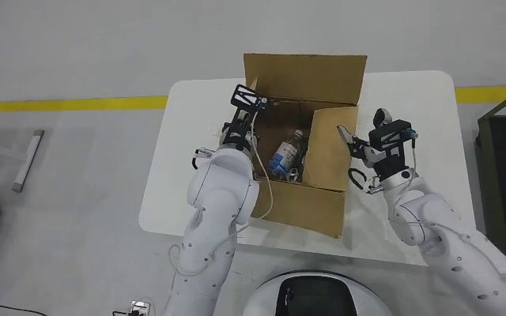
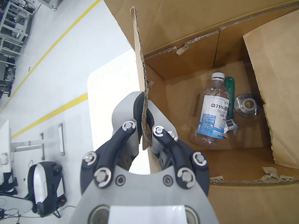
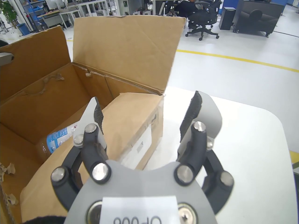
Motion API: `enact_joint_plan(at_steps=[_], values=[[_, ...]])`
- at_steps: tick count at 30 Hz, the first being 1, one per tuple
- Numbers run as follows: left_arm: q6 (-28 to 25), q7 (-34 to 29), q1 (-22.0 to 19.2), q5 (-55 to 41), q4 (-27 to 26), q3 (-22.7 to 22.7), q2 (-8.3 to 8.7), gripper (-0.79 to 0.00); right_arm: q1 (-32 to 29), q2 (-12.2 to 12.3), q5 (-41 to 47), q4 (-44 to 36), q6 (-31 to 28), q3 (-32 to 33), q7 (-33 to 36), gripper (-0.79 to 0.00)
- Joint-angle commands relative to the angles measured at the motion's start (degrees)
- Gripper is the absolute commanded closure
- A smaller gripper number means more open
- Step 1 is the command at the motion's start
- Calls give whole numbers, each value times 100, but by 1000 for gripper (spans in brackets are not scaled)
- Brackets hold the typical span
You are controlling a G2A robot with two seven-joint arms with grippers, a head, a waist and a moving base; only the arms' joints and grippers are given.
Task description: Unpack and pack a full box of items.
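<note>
An open cardboard box [image 1: 304, 75] stands on the white table [image 1: 411, 103]. On its bottom lie a clear plastic bottle [image 2: 213, 110] with a blue-white label, a green-handled wrench [image 2: 230, 94] and a round metal flange [image 2: 246, 104]. My left gripper [image 2: 146, 115] is shut on the torn edge of the box's upright left flap [image 2: 137, 47]; from above, the left gripper [image 1: 247, 110] is at the box's left wall. My right gripper [image 3: 147, 115] stands open beside the box's right side, above the inward-leaning right flap [image 3: 130, 122]. The bottle [image 1: 286, 152] lies slantwise in the top view.
The box's tall back flap [image 3: 126, 47] stands upright. Bare table lies to the right of the box [image 3: 245, 141] and at its left [image 1: 190, 142]. A dark cabinet [image 1: 492, 158] stands off the table's right edge.
</note>
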Motion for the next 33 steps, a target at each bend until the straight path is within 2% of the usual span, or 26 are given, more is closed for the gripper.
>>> enact_joint_plan(at_steps=[1,10,11,12,20,26,33], values=[[18,3,14,-7,-7,-18,-3,0,91,-42,14,35,-77,-124,12,0],[9,0,13,42,-13,-164,-5,0,351,-149,-350,362,-683,-457,327,0],[4,-17,9,80,-4,-187,-3,-320,372,-153,-436,391,-731,-460,374,0],[-16,-37,-1,135,-1,-198,0,-773,379,-160,-458,406,-762,-459,417,0],[-301,-3,-72,813,85,-315,44,-785,423,-206,-556,456,-955,-353,554,0],[-682,127,-80,1707,258,-491,124,-785,465,-249,-592,480,-1031,-289,559,0],[-708,192,69,2325,337,-773,182,-785,486,-305,-552,522,-1076,-240,568,0]])
